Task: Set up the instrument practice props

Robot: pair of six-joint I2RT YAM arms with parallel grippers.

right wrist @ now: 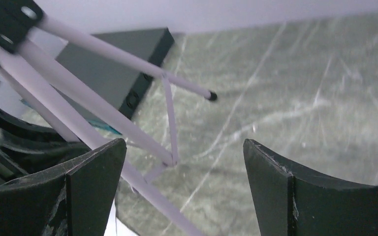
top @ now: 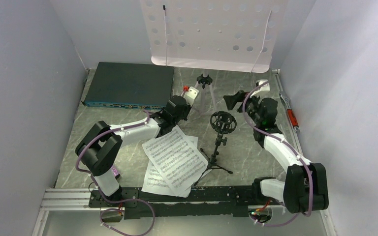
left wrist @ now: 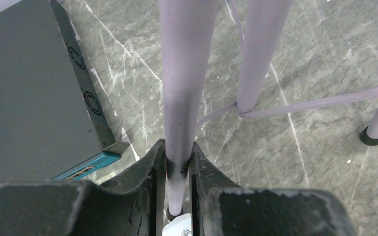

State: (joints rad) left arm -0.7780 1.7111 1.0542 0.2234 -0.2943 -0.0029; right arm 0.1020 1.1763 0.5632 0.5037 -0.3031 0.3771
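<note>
Grey marbled table (top: pixel 256 157), pale walls on three sides, and at the far end the music stand (top: pixel 211 34) is upright, its perforated lilac desk close to the back wall and its tripod legs splayed beneath. The left gripper (left wrist: pixel 177 164) is clamped on one leg (left wrist: pixel 182 73) low down, some way above the black foot, with both fingers (left wrist: pixel 152 172) pressed against the tube. From overhead, that arm reaches forward from its base to the tripod. The right gripper (right wrist: pixel 184 145) sits just right of the tripod, jaws spread wide and holding nothing. The lilac legs cross its wrist view ahead of the fingertips, apart from them.

Nearer the arms, about mid-table, the mic stand (top: pixel 219 145) is up on its own three legs, with a round black cradle on top. Just left of it the two pages (top: pixel 174 157) lie flat and overlapped, the upper one skewed across the lower. Its right corner comes close to the mic stand's near leg, though I cannot tell whether they touch.

Off in the far left corner lies the dark box (top: pixel 128 83), blue edge facing the arms, just left of the left gripper. A red-handled tool (top: pixel 290 115) lies along the table's right edge by the wall
</note>
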